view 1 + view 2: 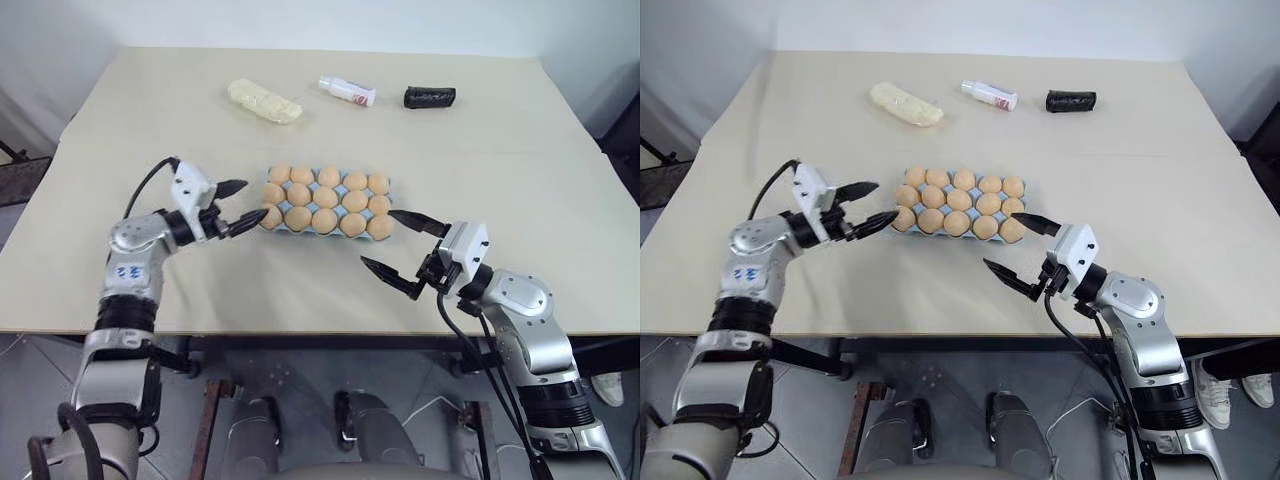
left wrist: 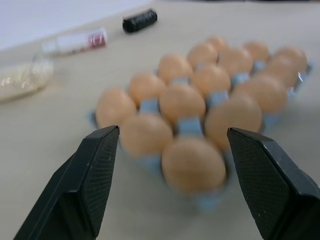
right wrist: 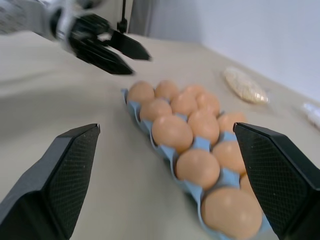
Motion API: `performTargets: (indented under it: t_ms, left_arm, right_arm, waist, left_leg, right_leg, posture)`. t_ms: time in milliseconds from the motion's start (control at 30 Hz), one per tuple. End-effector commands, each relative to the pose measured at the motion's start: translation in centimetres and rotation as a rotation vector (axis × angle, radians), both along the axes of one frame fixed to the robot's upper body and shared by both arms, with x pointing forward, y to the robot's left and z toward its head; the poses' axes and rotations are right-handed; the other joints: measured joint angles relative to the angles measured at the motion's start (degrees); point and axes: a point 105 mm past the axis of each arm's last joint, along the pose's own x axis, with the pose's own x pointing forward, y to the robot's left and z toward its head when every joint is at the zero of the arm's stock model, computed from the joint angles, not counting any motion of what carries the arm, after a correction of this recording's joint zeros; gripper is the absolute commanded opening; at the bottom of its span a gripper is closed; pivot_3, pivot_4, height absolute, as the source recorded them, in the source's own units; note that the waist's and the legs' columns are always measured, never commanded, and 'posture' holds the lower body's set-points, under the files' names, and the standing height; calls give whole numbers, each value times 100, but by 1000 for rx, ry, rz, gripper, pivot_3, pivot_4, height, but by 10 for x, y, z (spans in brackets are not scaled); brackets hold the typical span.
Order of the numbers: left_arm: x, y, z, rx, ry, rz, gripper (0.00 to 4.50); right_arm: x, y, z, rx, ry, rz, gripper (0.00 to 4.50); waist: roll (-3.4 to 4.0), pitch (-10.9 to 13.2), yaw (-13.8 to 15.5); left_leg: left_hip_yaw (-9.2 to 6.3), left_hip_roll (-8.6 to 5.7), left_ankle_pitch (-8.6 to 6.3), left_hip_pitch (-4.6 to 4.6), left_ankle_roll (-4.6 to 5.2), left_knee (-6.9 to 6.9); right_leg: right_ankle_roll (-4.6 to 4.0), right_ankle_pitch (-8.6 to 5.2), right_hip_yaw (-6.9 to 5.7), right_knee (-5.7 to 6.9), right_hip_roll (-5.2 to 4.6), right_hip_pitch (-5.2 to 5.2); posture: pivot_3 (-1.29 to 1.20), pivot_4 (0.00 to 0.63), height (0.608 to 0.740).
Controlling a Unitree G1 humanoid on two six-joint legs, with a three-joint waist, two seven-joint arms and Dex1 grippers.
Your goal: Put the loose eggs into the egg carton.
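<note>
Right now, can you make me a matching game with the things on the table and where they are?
Things:
1. light blue moulded egg carton
2. pale-yellow lumpy block
3. small white bottle with a red label
4. black ribbed cylinder

Places:
A. far side, nearest the robot's right
B. middle of the table, between the two hands
C. far side, nearest the robot's left
D. far side, between the other two far things

Pairs: 1-B, 2-C, 3-D, 4-A
</note>
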Motion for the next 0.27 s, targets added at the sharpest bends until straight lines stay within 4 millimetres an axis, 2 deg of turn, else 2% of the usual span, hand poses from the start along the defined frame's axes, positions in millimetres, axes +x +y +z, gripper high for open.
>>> performTargets:
  t_ms: [33,133,267]
  left_arm:
    - [-23,36,5,47,-30,51,3676]
    - [-41,54,-2,65,-5,98,3676]
    - [-53,58,-6,64,0,137,3676]
  right_arm:
    - [-2,-10,1,38,49,-6,4500]
    - [2,-15,-5,0,57,-12,4500]
    - [7,-18,-9,-15,63,-10,4500]
  waist:
    - [0,0,-30]
    - [2,1,-19]
    - [2,1,-2]
  left_leg:
    - [-3,3,-1,0,-2,-1]
    - [-13,11,-2,-3,-3,-3]
    - [-24,4,-9,-2,-17,-2]
  right_leg:
    - [-4,-2,14,0,-2,1]
    - [-11,-7,24,0,-8,-1]
    - [-15,-8,16,-8,-34,10]
  posture:
    - [0,150,740]
    - [0,150,740]
    - [0,150,740]
